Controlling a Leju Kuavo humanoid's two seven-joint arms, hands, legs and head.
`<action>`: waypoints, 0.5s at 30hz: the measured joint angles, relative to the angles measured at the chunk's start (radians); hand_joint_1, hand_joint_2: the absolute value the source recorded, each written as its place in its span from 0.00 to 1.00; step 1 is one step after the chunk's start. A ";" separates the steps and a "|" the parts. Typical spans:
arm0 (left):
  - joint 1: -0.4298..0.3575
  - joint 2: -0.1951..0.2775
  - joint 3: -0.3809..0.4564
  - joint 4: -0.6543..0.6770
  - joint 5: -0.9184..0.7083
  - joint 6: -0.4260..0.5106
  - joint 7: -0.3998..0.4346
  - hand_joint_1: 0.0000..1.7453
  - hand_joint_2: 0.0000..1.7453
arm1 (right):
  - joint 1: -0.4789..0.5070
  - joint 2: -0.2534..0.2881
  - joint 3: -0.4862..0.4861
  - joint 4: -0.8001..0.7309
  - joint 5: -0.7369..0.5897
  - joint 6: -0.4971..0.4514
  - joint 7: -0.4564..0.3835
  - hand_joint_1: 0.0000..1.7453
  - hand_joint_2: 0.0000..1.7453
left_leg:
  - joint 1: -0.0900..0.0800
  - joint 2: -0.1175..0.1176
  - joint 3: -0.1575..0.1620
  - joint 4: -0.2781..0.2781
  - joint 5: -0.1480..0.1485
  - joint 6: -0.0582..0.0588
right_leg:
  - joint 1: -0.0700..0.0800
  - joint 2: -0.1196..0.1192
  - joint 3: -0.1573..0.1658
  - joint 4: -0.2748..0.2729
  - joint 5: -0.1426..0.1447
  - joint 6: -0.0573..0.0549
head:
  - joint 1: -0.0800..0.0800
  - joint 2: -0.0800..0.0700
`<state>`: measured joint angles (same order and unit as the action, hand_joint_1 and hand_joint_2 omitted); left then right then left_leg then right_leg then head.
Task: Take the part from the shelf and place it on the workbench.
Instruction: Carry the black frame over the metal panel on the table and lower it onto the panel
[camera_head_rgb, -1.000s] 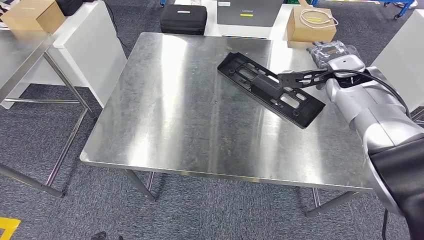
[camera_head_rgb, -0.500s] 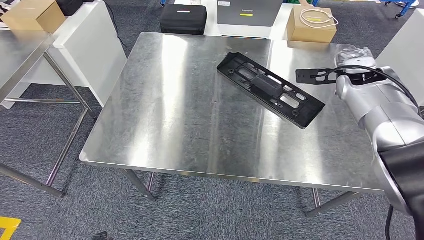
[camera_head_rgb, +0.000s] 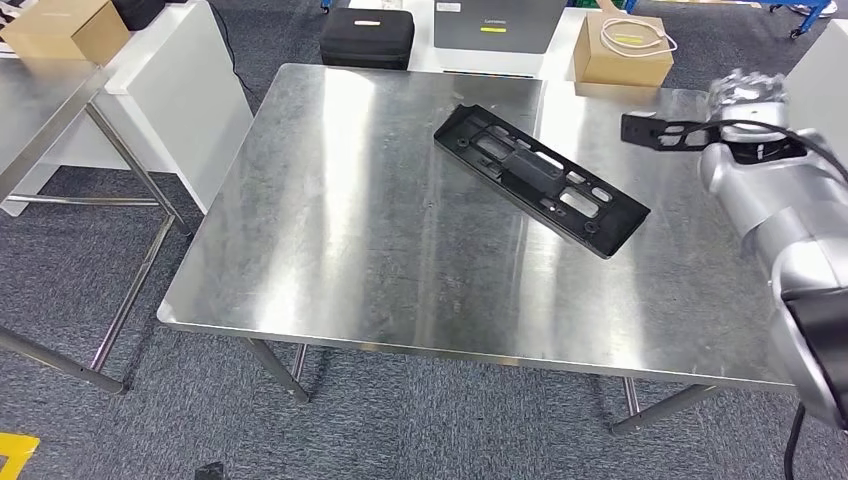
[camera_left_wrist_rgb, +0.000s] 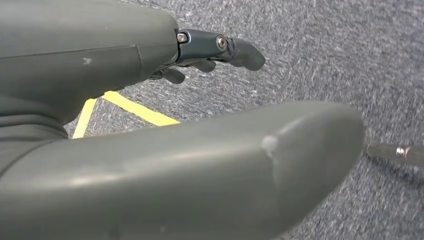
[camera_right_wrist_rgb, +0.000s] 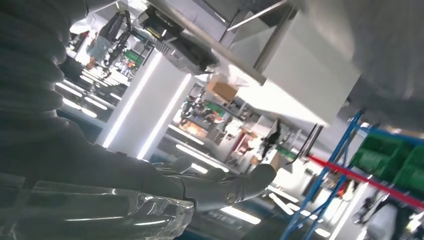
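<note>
The black part (camera_head_rgb: 541, 180), a long flat frame with cut-out openings, lies on the steel tabletop (camera_head_rgb: 350, 230), set on a slant toward the far right area of the surface, with one end pointing to the far edge and the other toward the right side. Nothing touches it. The right hand (camera_head_rgb: 742, 92) is at the far right corner of the tabletop, well apart from the part, at the end of the silver arm that comes in from the right side of the head view; a black bracket at the wrist juts out toward the part. In the right wrist view the right hand's dark grey fingers (camera_right_wrist_rgb: 235, 186) stretch out straight with nothing between them, and a clear wrap covers part of the hand, so it reads as spread and empty. The left hand (camera_left_wrist_rgb: 215, 50) hangs over grey carpet crossed by a yellow floor line (camera_left_wrist_rgb: 135, 110); its dark fingers are slightly curled and hold nothing, while the thick grey thumb lies apart from them. Beyond the tabletop's far edge stand a black case (camera_head_rgb: 367, 38), a grey laptop (camera_head_rgb: 497, 25) and a cardboard box (camera_head_rgb: 622, 50) with a coiled white cable on top. Another cardboard box (camera_head_rgb: 62, 28) sits on a side table at the far left.
</note>
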<state>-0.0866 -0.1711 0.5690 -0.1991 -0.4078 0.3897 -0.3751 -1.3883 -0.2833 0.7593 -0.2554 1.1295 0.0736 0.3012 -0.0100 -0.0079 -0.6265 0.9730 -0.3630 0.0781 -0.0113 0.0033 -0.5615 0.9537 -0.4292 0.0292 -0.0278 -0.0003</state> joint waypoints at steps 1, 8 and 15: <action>-0.001 -0.001 -0.002 0.000 -0.001 -0.002 0.002 0.00 0.00 | -0.009 -0.005 -0.003 -0.001 0.002 -0.005 0.002 0.00 1.00 | 0.004 0.001 0.007 -0.012 0.006 0.005 | 0.002 0.000 -0.011 0.023 -0.014 -0.002 | 0.001 0.000; -0.004 -0.006 -0.011 0.000 -0.009 -0.015 0.010 0.00 0.00 | -0.023 -0.029 -0.008 0.001 0.011 -0.013 0.005 0.00 1.00 | 0.020 0.003 0.010 -0.020 0.012 -0.004 | -0.024 -0.004 -0.104 0.214 -0.073 0.028 | 0.004 0.000; -0.003 -0.004 -0.014 0.000 -0.011 -0.018 0.011 0.00 0.00 | -0.020 -0.033 -0.010 0.002 0.016 -0.014 0.004 0.00 1.00 | 0.028 -0.002 -0.031 0.050 -0.013 -0.052 | -0.037 0.012 -0.015 0.048 -0.015 0.017 | 0.002 0.000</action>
<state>-0.0894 -0.1749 0.5547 -0.1991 -0.4189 0.3713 -0.3645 -1.4085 -0.3165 0.7488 -0.2533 1.1459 0.0597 0.3057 0.0180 -0.0103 -0.6572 1.0232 -0.3759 0.0264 -0.0483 0.0151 -0.5762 1.0018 -0.4443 0.0466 -0.0257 -0.0004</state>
